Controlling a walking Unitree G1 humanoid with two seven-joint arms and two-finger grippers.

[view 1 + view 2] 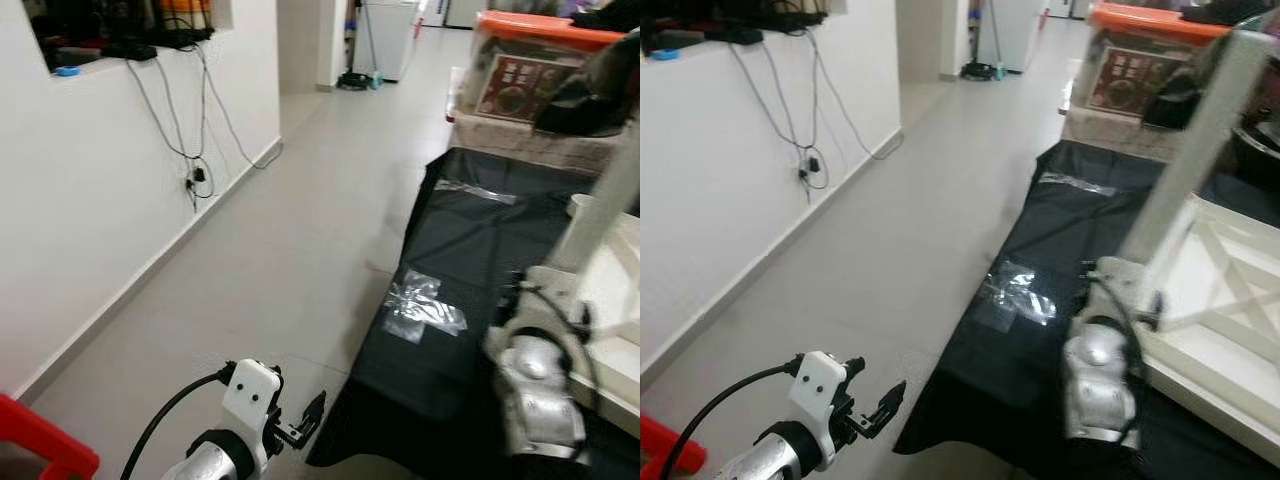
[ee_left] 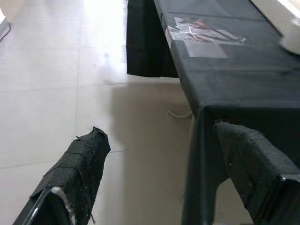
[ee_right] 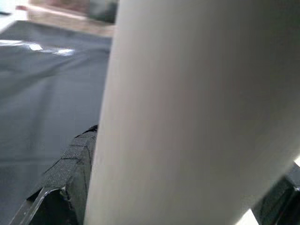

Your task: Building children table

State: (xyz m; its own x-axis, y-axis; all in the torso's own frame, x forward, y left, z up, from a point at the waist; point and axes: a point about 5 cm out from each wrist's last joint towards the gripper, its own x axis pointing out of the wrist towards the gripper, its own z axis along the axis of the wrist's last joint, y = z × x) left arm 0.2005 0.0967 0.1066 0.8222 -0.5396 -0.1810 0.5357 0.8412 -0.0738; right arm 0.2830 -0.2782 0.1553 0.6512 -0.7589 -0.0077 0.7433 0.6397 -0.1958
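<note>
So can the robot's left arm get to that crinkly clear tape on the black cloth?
Probably yes. The left gripper hangs open over the floor beside the black cloth. The clear tape lies flat near that edge with nothing in between, though the arm would need to lift and stretch.

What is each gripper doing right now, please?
Left gripper: open, empty, hanging over the floor beside the black cloth.
Right gripper: shut on the white table leg.
</note>
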